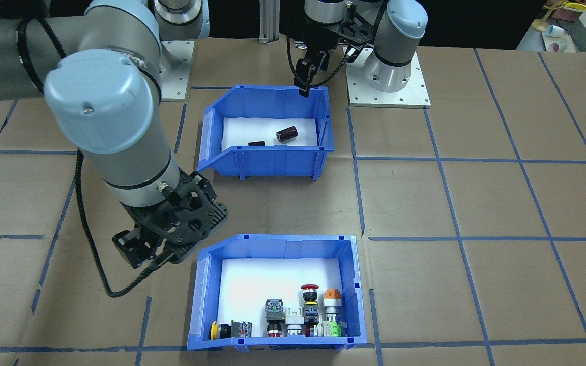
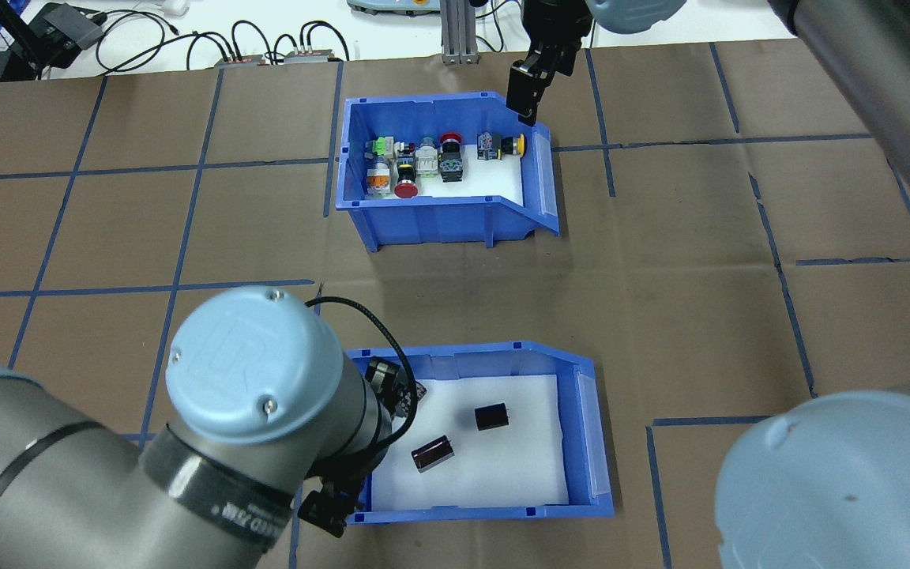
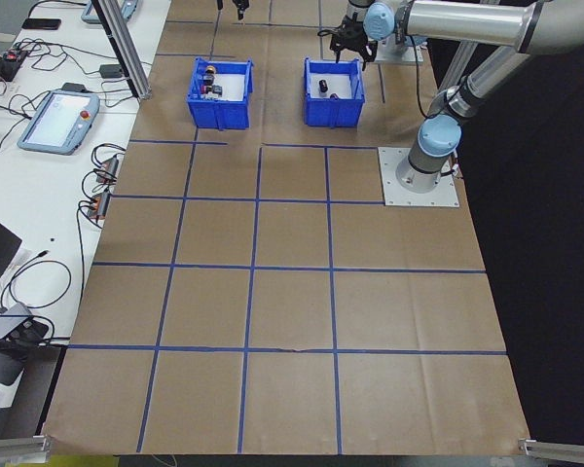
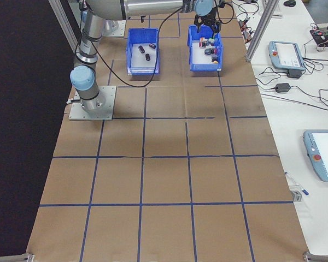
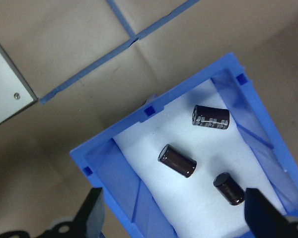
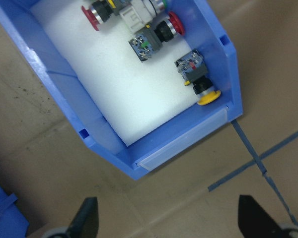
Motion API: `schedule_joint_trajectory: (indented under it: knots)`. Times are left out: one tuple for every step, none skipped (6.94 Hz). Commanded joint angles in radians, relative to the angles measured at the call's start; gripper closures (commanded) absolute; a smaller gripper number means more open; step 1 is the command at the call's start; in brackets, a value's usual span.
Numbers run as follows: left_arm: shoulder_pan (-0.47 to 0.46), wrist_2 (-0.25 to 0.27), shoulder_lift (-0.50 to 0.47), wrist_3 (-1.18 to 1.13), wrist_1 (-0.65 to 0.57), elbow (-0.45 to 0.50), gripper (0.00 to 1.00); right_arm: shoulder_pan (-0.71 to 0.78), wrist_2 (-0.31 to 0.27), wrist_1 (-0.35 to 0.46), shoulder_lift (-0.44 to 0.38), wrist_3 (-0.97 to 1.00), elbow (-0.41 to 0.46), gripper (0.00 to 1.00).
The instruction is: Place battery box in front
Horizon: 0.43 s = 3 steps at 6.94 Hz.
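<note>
The battery box (image 2: 502, 511), a blue bin with a white pad, sits on the robot's side of the table (image 1: 272, 162). Three dark cylinders (image 5: 177, 160) lie on its pad; the overhead shows two (image 2: 491, 416). My left gripper (image 1: 304, 90) hovers over the bin's corner nearest the robot's left base (image 2: 330, 512), open and empty (image 5: 176, 218). The alike bin with switches (image 2: 439, 221) stands farther out (image 1: 272, 244). My right gripper (image 2: 524, 99) hangs open beside that bin's open end (image 1: 143, 254), holding nothing (image 6: 169, 223).
Brown cardboard with a blue tape grid (image 1: 476, 203) covers the table. The arm base plates (image 1: 389, 91) flank the battery box. The left arm's wrist (image 2: 250, 371) hides that bin's left end. Cables (image 2: 265, 47) and teach pendants (image 4: 287, 52) lie beyond the far edge.
</note>
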Motion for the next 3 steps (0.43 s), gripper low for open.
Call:
schedule_joint_trajectory:
  knots:
    - [-0.025, -0.056, 0.05, -0.211, 0.013, -0.098, 0.01, 0.075, 0.006, -0.004, 0.03, -0.18, -0.007, 0.0]
    - [-0.057, -0.064, 0.046, -0.285, 0.037, -0.122, 0.01, 0.128, 0.002, -0.01, 0.053, -0.23, -0.007, 0.0]
    - [-0.068, -0.102, 0.047, -0.32, 0.129, -0.17, 0.01, 0.174, -0.008, -0.017, 0.074, -0.293, -0.005, 0.0]
